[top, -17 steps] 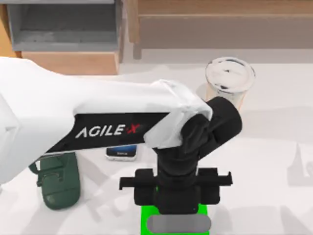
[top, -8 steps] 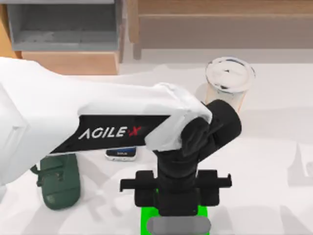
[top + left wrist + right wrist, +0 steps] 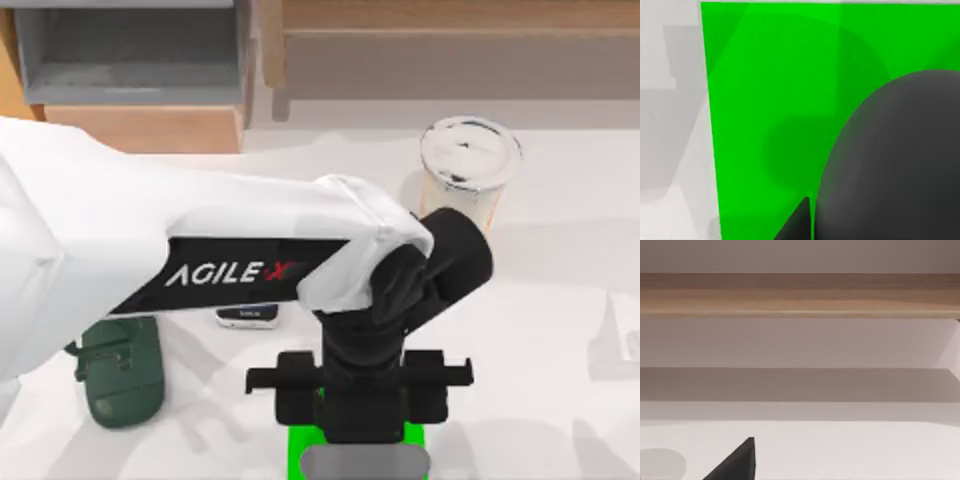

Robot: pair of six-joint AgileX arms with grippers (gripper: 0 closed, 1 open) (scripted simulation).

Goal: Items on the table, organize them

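Observation:
My left arm reaches across the table (image 3: 545, 300), and my left gripper (image 3: 365, 432) points down over a bright green rectangle (image 3: 300, 448) at the front middle. It is shut on the dark grey mouse (image 3: 365, 461). In the left wrist view the mouse (image 3: 890, 160) bulks just over the green rectangle (image 3: 770, 100), with one fingertip (image 3: 801, 224) against its side. The clear lidded milk-tea cup (image 3: 470, 158) stands upright at the back right. The smartphone (image 3: 248, 316) lies left of the gripper, partly hidden under the arm. A dark part of my right gripper (image 3: 740, 464) hangs over bare white tabletop.
A dark green object (image 3: 120, 372) lies at the front left. A grey open box (image 3: 130, 55) and wooden furniture (image 3: 450, 50) stand behind the table's back edge. Bare tabletop stretches to the right of the green rectangle.
My left arm's forearm has shifted a little to the right and toward the front. The gripper and the mouse stay over the green rectangle; the cup and smartphone have not moved.

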